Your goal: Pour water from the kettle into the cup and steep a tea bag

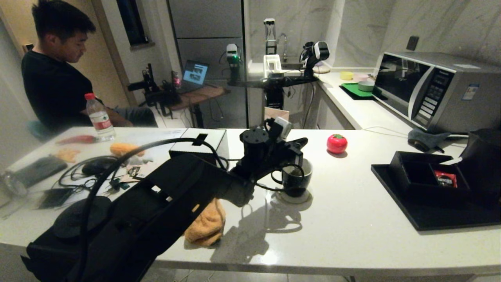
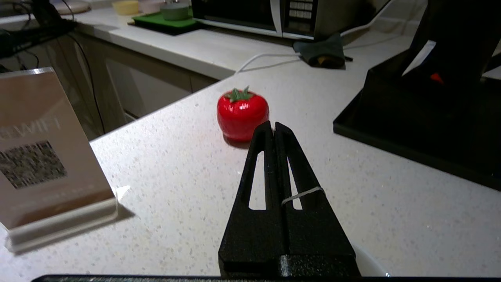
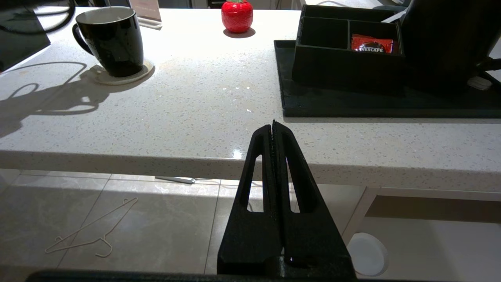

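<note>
The black cup (image 1: 297, 181) stands on a round coaster mid-counter, also in the right wrist view (image 3: 111, 41). My left gripper (image 1: 304, 141) hovers just over its rim, shut (image 2: 273, 124), with the tea bag's thin string (image 2: 303, 193) caught between the fingers and lying across one of them. A grey-green patch inside the cup looks like the tea bag (image 1: 292, 170). No water can be made out. The black kettle (image 1: 483, 164) stands at the far right on the tray. My right gripper (image 3: 273, 125) is shut and empty, parked higher than the counter top.
A red tomato-shaped object (image 1: 337, 143) lies beyond the cup. The black tray (image 1: 430, 221) carries a compartmented box (image 1: 415, 172) holding a red sachet (image 1: 445, 179). An orange cloth (image 1: 207, 225), a sign stand (image 2: 43, 156), a microwave (image 1: 434, 90) and a seated person (image 1: 54, 82) are around.
</note>
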Motion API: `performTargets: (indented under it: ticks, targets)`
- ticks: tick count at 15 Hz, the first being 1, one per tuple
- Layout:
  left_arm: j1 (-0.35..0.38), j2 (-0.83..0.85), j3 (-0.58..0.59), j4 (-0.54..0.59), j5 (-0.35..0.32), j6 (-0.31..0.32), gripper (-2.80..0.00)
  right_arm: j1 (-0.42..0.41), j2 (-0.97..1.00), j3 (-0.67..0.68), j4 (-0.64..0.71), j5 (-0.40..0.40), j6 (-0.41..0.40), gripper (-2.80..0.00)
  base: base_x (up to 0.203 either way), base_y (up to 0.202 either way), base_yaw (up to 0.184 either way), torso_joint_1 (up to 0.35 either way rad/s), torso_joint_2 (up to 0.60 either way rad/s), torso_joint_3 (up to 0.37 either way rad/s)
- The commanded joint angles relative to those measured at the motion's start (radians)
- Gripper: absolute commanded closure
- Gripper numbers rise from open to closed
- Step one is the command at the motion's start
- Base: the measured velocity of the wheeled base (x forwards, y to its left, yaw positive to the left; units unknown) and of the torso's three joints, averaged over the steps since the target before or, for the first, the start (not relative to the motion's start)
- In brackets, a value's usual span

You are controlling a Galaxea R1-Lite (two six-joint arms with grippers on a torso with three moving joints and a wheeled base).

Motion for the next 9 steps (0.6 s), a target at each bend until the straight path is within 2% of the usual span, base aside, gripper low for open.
performTargets:
  ticks: [1, 9]
  targets:
    - [0.000, -0.039, 0.000, -0.005, -0.002, -0.001, 0.00, 0.000, 0.001, 0.000, -0.001, 0.001, 0.000, 0.00, 0.000, 0.000, 0.000, 0.000, 0.00, 0.000]
    - [-0.010, -0.105, 0.001, 0.007, -0.002, -0.002, 0.00, 0.000, 0.001, 0.000, -0.001, -0.001, 0.000, 0.00, 0.000, 0.000, 0.000, 0.000, 0.00, 0.000]
